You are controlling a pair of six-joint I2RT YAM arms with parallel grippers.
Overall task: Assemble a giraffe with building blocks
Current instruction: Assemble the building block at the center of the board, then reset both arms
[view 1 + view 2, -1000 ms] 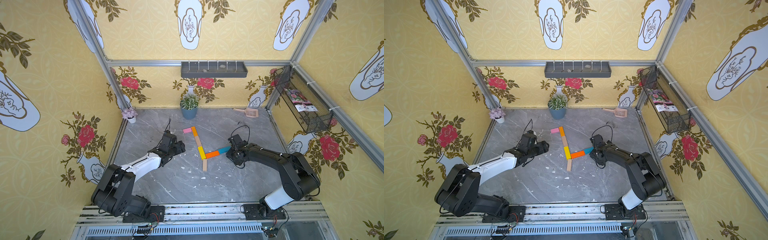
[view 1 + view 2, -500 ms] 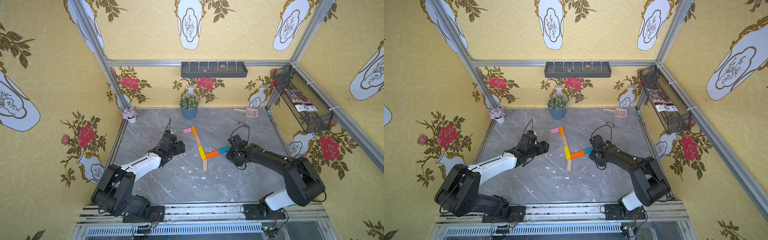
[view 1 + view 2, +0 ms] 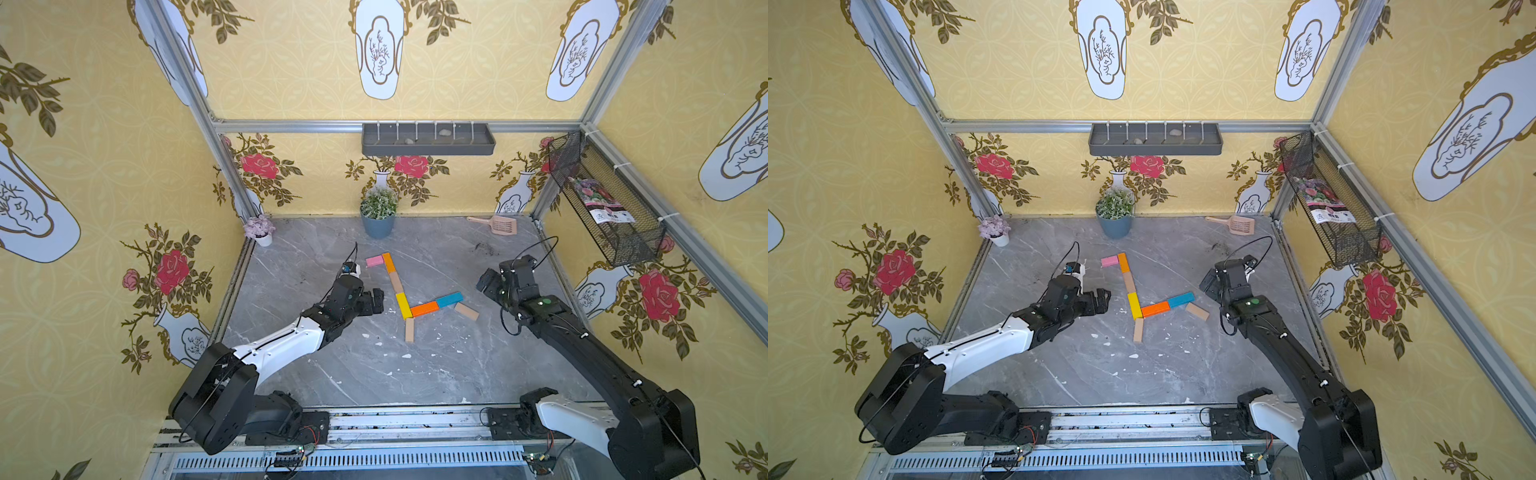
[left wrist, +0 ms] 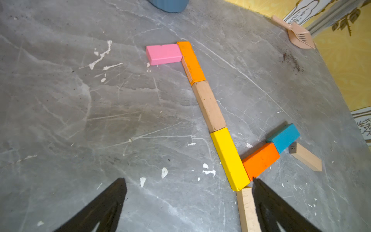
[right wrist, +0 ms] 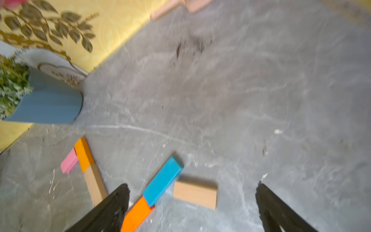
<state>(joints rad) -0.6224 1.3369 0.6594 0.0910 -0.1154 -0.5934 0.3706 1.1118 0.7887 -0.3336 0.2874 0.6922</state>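
1. Black left gripper (image 3: 376,301) hovers with its jaws spread and empty, near the yellow wooden neck bar (image 3: 403,305). A careless sideways sweep could shove the neck out of line.
2. Pink wooden head bar (image 3: 374,261) touches only the side of the orange wooden neck bar (image 3: 389,262). Nothing locks these flat pieces, so a nudge there would likely travel down the plain tan neck bar (image 3: 396,282).
3. Tan front-leg bar (image 3: 409,329) butts against the yellow bar's near end. One fingertip (image 4: 269,202) overlaps it in the left wrist view, so a low pass risks dragging it.
4. Orange body bar (image 3: 424,308) and blue body bar (image 3: 449,299) meet end to end, mid-way across the grey marble-look table (image 3: 332,374).
5. Tan back-leg bar (image 3: 466,311) lies slanted just beside the blue bar, and I cannot tell whether they touch. Straightening it could push the body askew.
6. Black right gripper (image 3: 485,284) hangs wide open, holding nothing, apart from the giraffe (image 3: 1129,282). A hasty return could scatter the blocks.
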